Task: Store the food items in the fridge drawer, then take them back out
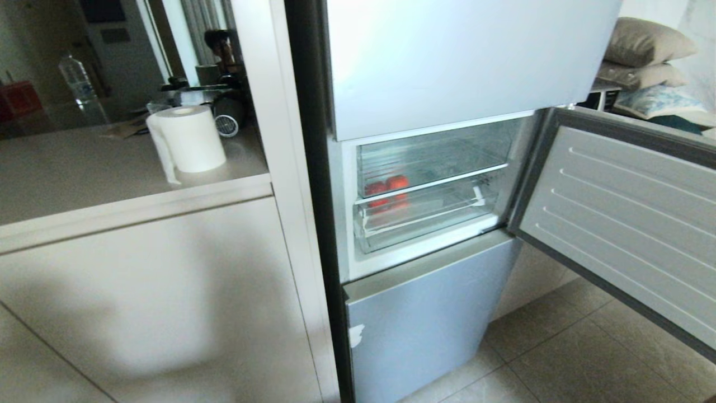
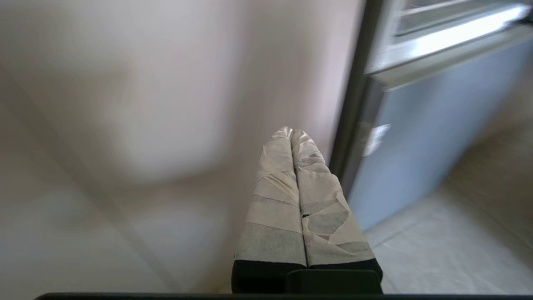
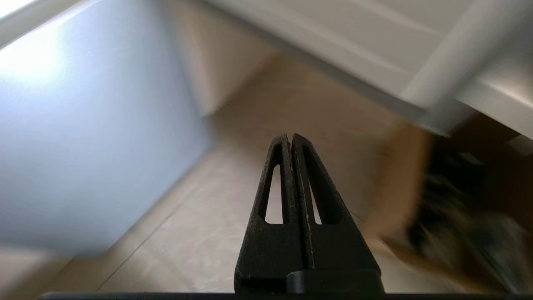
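Right wrist view: right end effector (image 3: 291,139) closed, empty, angled floorward.

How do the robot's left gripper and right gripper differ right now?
The left gripper has fingers wrapped in beige tape; the right gripper is bare black with slotted fingers. The left gripper points at the pale cabinet panel beside the fridge; the right gripper points at the tiled floor. Both are shut and hold nothing.

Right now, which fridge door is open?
The middle door, swung out to the right with its ribbed white inside showing. The top door and bottom door are shut, showing flat pale blue fronts.
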Motion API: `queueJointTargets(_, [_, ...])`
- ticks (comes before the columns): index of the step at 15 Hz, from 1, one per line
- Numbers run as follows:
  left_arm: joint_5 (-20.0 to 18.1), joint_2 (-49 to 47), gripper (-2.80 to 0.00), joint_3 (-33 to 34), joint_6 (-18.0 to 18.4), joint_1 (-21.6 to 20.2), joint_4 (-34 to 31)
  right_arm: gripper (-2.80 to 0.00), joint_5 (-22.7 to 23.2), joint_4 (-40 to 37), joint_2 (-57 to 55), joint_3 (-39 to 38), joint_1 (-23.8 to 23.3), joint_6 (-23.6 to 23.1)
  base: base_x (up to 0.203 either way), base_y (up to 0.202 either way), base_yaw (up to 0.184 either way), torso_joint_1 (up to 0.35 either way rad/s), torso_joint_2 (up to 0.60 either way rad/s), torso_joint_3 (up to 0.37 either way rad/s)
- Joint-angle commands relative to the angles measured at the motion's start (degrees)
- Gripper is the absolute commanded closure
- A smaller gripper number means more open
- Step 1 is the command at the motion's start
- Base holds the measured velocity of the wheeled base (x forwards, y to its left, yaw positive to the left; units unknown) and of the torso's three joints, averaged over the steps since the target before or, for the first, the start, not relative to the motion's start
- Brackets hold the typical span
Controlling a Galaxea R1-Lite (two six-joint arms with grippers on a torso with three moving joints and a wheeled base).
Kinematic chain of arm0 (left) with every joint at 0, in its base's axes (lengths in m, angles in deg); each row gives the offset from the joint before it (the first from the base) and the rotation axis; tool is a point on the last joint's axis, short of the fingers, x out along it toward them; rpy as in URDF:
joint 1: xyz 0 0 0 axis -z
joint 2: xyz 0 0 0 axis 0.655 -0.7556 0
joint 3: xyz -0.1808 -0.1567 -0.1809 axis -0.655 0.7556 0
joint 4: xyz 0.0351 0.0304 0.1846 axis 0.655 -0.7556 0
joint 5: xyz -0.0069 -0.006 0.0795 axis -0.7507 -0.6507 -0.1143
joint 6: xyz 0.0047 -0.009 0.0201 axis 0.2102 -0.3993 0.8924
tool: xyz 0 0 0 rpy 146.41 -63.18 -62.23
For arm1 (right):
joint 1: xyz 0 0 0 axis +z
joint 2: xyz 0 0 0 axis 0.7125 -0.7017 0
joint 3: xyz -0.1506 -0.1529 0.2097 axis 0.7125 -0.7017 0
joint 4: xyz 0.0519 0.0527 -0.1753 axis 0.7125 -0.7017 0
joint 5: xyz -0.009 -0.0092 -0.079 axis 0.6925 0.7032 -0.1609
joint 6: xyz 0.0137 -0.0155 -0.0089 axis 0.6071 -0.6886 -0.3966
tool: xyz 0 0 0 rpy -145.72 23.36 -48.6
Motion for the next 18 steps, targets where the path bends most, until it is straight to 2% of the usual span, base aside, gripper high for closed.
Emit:
queueJointTargets(1, [0.0, 0.0, 0.00, 0.0, 0.0, 0.0, 0.0, 0.00, 1.3, 0.2, -0.3, 0.7, -3.3, -0.1, 0.001, 0.010, -0.175, 0.001, 0.00, 0.004])
queueJointTargets(3, [0.0, 0.0, 0.00, 0.0, 0.0, 0.0, 0.0, 0.00, 3.9, -0.1, -0.3, 0.9, -6.0, -0.2, 0.001, 0.009, -0.174, -0.001, 0.00, 0.002])
queueJointTargets(5, [0.0, 0.0, 0.00, 0.0, 0.0, 0.0, 0.0, 0.00, 7.6, -0.1, -1.1, 1.5, -11.0, -0.3, 0.005, 0.009, -0.177, 0.003, 0.00, 0.000])
queueJointTargets(8, [0.0, 0.0, 0.00, 0.0, 0.0, 0.0, 0.0, 0.00, 15.4, 0.0, -4.8, 6.6, -22.1, 0.0, 0.001, 0.005, -0.106, 0.001, 0.00, 0.004])
queueJointTargets(10, [0.0, 0.0, 0.00, 0.0, 0.0, 0.0, 0.0, 0.00, 21.2, 0.1, -9.8, 14.2, -28.6, 1.7, 0.000, 0.000, 0.000, 0.000, 0.00, 0.000])
queueJointTargets(13, [0.0, 0.0, 0.00, 0.0, 0.0, 0.0, 0.0, 0.00, 23.3, 0.2, -19.3, 24.7, -32.1, 8.4, 0.000, 0.000, 0.000, 0.000, 0.00, 0.000])
queueJointTargets(16, [0.0, 0.0, 0.00, 0.0, 0.0, 0.0, 0.0, 0.00, 23.7, 0.9, -31.0, 36.7, -32.8, 15.9, 0.000, 0.000, 0.000, 0.000, 0.00, 0.000])
queueJointTargets(18, [0.0, 0.0, 0.00, 0.0, 0.0, 0.0, 0.0, 0.00, 24.5, 3.6, -36.9, 41.6, -32.9, 22.1, 0.000, 0.000, 0.000, 0.000, 0.00, 0.000])
